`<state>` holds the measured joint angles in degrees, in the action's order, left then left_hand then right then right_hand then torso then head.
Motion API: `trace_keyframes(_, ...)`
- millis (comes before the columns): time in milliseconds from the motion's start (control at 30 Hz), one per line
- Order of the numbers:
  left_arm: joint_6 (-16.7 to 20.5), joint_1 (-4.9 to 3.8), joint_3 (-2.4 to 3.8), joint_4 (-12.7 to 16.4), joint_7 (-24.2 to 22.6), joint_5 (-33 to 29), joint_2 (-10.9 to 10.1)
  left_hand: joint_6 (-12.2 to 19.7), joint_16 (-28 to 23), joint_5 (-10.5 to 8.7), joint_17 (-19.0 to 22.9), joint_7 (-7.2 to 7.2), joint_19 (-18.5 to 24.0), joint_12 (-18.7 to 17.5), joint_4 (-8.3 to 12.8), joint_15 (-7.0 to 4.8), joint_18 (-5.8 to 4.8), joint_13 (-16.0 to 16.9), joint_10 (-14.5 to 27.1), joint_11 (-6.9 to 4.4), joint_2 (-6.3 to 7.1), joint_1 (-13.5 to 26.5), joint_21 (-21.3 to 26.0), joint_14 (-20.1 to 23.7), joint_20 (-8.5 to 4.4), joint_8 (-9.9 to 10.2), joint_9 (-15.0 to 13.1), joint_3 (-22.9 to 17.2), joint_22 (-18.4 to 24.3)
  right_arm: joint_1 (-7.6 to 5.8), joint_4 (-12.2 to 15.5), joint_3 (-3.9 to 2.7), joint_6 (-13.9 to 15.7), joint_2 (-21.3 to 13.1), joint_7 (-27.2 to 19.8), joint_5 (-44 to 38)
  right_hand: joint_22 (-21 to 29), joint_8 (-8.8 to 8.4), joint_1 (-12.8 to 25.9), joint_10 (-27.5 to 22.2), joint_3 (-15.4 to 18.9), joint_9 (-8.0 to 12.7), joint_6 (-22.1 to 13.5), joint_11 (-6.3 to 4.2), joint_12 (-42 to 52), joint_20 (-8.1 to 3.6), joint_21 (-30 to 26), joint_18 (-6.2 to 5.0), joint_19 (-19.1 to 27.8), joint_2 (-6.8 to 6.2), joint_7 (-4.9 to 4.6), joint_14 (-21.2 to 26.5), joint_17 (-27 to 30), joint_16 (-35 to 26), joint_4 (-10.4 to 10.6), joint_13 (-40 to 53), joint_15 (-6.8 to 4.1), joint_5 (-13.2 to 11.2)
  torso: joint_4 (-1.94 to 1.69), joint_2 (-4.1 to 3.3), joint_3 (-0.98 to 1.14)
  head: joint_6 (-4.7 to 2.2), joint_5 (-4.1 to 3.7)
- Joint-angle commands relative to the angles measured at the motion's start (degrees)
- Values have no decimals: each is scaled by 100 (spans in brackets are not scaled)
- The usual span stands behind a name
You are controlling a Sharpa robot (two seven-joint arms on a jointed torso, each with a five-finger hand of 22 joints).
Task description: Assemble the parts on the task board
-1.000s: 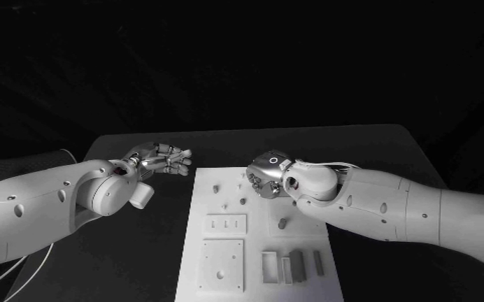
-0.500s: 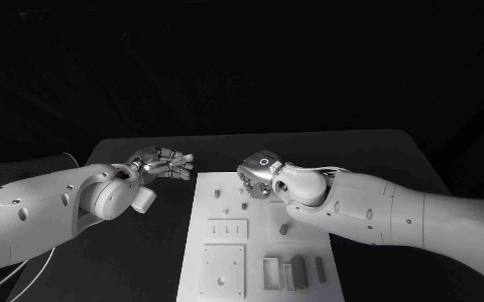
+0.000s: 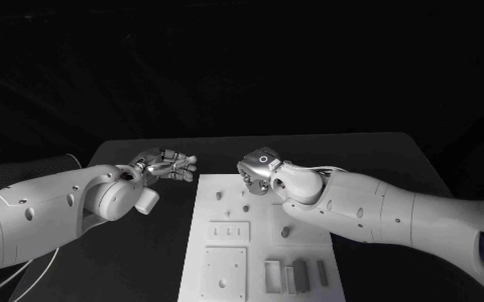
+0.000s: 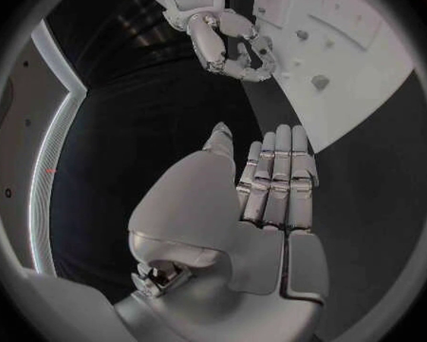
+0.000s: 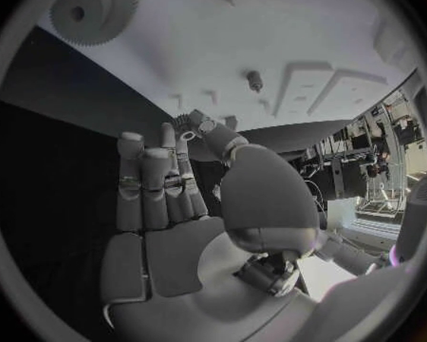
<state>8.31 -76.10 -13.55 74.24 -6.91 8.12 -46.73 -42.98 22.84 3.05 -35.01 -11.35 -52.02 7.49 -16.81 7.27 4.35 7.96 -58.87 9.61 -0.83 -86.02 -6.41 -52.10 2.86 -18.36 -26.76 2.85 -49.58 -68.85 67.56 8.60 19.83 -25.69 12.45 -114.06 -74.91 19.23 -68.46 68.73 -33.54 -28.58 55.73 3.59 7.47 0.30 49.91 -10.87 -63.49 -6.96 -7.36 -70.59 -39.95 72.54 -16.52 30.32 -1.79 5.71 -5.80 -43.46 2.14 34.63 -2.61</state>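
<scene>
The white task board (image 3: 264, 246) lies in the middle of the black table. Small pegs (image 3: 285, 231) stand in it, and slim rectangular parts (image 3: 298, 274) lie at its near end. My right hand (image 3: 260, 171) hovers over the board's far end with its fingers curled in. In the right wrist view its thumb and fingertips (image 5: 166, 138) close around a small gear (image 5: 180, 119), and whether they grip it is unclear. A large gear (image 5: 95, 6) lies on the board (image 5: 270, 30). My left hand (image 3: 168, 165) hangs beside the board's far left corner, fingers (image 4: 275, 175) straight, holding nothing.
A square plate with a hole (image 3: 223, 268) and a slotted block (image 3: 228, 231) sit on the board's near left. Bare black table (image 3: 141, 253) lies under my left arm. The right hand (image 4: 235, 47) also appears in the left wrist view at the board's corner (image 4: 365, 76).
My right hand has crept toward the board's far end and stayed curled. The left hand has barely moved. The camera has shifted slightly.
</scene>
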Motion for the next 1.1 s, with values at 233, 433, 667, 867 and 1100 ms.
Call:
trace_keyframes(233,-85,-7,5,25,-38,33,-1,-38,-31,-24,-9,-48,8,-30,2,2,47,6,-44,5,-11,-22,32,-34,-48,35,6,31,7,3,-129,-3,70,97,-99,-6,-117,23,-11,63,-41,-9,35,39,-40,-37,37,-413,-8,-45,-9,-4,7,16,-7,1,-51,6,6,-10,11,15,45)
trace_keyframes(433,-86,-7,5,22,-33,38,-2,-38,-34,-24,-13,-48,7,-34,2,2,43,6,-45,6,-9,-23,35,-35,-51,37,6,33,8,3,-187,-3,123,123,-121,-41,-116,21,-8,64,-43,-9,35,39,-44,-39,38,-413,-10,-45,-10,-5,9,17,-4,4,-51,5,6,-9,6,21,56)
trace_keyframes(667,-95,-7,5,32,-32,40,3,-39,-39,-24,-17,-48,5,-39,2,2,39,7,-48,5,-9,-24,37,-36,-55,38,7,35,8,5,-262,-3,130,180,-151,-7,-114,18,-16,65,-51,-10,37,38,-51,-42,39,-413,-11,-49,-9,-6,11,17,-8,9,-53,6,0,-13,6,27,70)
trace_keyframes(867,-93,-7,5,33,-28,40,-3,-40,-42,-24,-21,-48,4,-42,2,2,35,8,-50,6,-9,-24,39,-37,-58,39,7,37,9,7,-208,-3,121,177,-171,29,-114,16,-18,67,-55,-11,38,37,-55,-43,40,-413,-12,-49,-9,-7,12,18,-8,12,-53,5,14,-9,3,45,89)
trace_keyframes(1100,-89,-8,6,45,-26,46,-12,-41,-46,-24,-25,-48,2,-46,2,2,31,9,-52,5,-10,-24,41,-38,-61,40,8,39,9,7,-240,-2,77,178,-190,73,-113,14,-24,69,-61,-12,40,36,-59,-45,42,-413,-13,-46,-9,-8,14,19,-10,16,-54,6,20,-9,0,50,95)
